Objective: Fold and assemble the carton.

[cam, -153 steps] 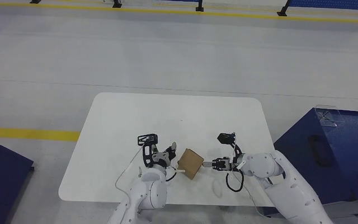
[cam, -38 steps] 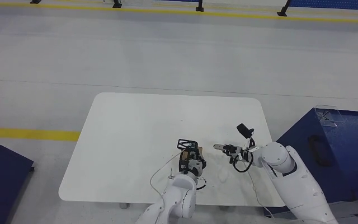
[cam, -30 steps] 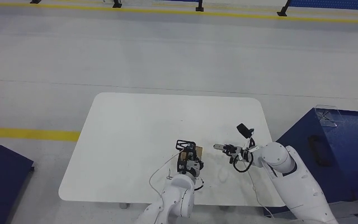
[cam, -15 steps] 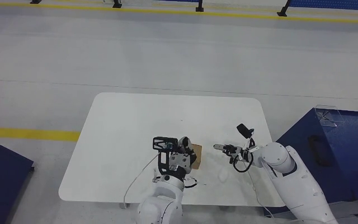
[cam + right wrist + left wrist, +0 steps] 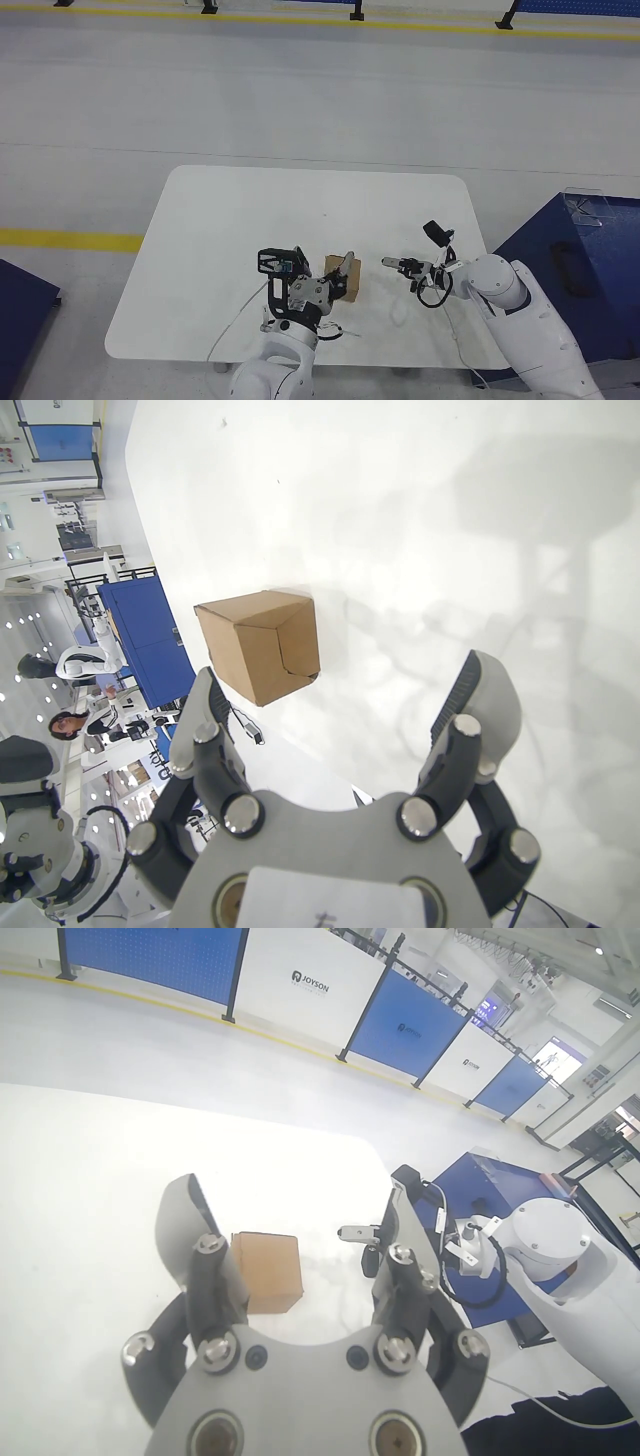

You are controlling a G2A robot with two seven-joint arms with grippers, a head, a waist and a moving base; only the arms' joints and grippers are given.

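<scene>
Carton (image 5: 343, 279) near worktop (image 5: 250, 210) front edge; left gripper (image 5: 292, 1208), right gripper (image 5: 342, 680) agape, empty; advise bracing one side, pressing flap flush

Top view: high, looking down, far. Wrist cams sit close behind left gripper (image 5: 290, 1193) and right gripper (image 5: 342, 670), facing the carton (image 5: 267, 1268) from seemingly opposite sides; table (image 5: 250, 220) shared by all.

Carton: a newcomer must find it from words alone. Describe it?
On the white table, look near the robot's edge, between the left gripper and right gripper. The carton is a small cardboard box, the only brown thing there.
</scene>
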